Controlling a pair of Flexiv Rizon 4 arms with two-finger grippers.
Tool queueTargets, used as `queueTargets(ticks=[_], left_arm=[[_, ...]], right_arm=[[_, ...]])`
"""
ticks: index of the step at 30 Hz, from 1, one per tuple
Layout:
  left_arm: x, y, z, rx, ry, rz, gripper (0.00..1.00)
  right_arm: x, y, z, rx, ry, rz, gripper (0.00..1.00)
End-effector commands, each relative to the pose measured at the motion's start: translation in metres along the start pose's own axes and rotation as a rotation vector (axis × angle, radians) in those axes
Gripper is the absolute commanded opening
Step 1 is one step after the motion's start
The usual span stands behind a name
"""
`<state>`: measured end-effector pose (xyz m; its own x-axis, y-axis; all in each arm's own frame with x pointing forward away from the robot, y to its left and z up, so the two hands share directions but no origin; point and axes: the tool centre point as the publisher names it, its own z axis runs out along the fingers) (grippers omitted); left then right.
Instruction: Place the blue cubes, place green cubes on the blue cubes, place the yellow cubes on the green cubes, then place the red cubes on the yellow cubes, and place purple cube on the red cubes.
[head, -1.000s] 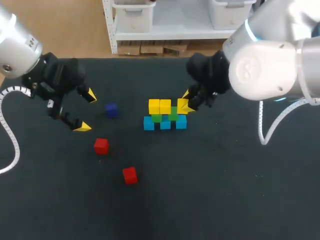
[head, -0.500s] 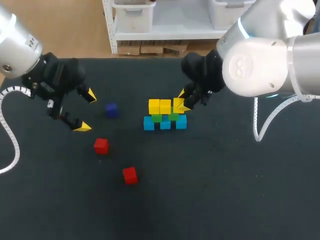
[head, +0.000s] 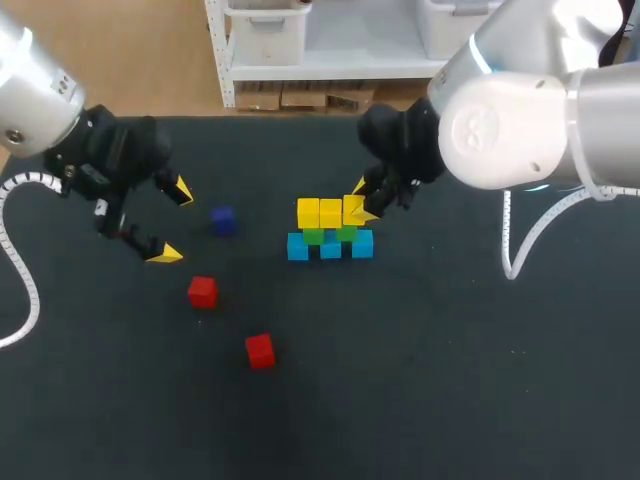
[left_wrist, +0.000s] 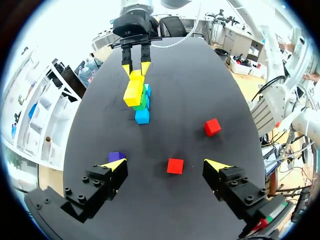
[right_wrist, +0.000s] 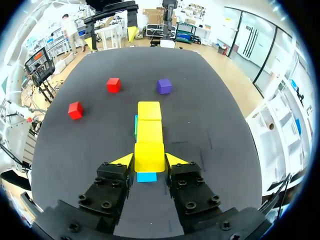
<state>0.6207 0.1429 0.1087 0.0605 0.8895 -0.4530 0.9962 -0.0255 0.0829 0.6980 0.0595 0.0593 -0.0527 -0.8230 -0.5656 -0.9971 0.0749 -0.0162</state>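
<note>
Three yellow cubes (head: 320, 213) lined the top of the stack at the middle of the bench (head: 450, 380). Your right jaws were closed on the end yellow cube (head: 353, 209), the one at the row's right, touching its neighbour. Your right wrist view confirmed the hold: the end yellow cube (right_wrist: 149, 156) sat pinched between both yellow tips. One of the blue cubes (right_wrist: 146, 177) peeked out beneath it, and only a sliver of green showed beside the row.

The head view gave the count that the wrist view hid: three blue cubes (head: 331, 247) side by side on the bench, two green cubes (head: 313, 236) on them, three yellow above. Whether the held cube rested fully on the green, you could not tell.

Two red cubes (head: 203, 291) lay loose to the stack's left and front, well apart from each other. One purple cube (head: 223, 220) sat alone between the stack and your left jaws, which hung wide open, holding nothing.

The left wrist view put one of the red cubes (left_wrist: 175, 165) in line between the two tips and the purple cube (left_wrist: 116, 156) just beside one fingertip. It also showed the stack end-on, which the head view did not.
</note>
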Motion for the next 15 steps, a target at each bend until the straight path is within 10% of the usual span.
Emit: queueTargets(ticks=[1,15], left_arm=[[0.0015,-0.0002,0.0,-0.001,-0.004,0.004,1.0],[0.0015,-0.0002,0.0,-0.001,-0.004,0.004,1.0]], right_arm=[[0.0005,-0.0023,0.0014,-0.004,0.0,0.002,0.0],[0.0023,-0.0022,0.0031,-0.01,0.0,0.006,0.0]])
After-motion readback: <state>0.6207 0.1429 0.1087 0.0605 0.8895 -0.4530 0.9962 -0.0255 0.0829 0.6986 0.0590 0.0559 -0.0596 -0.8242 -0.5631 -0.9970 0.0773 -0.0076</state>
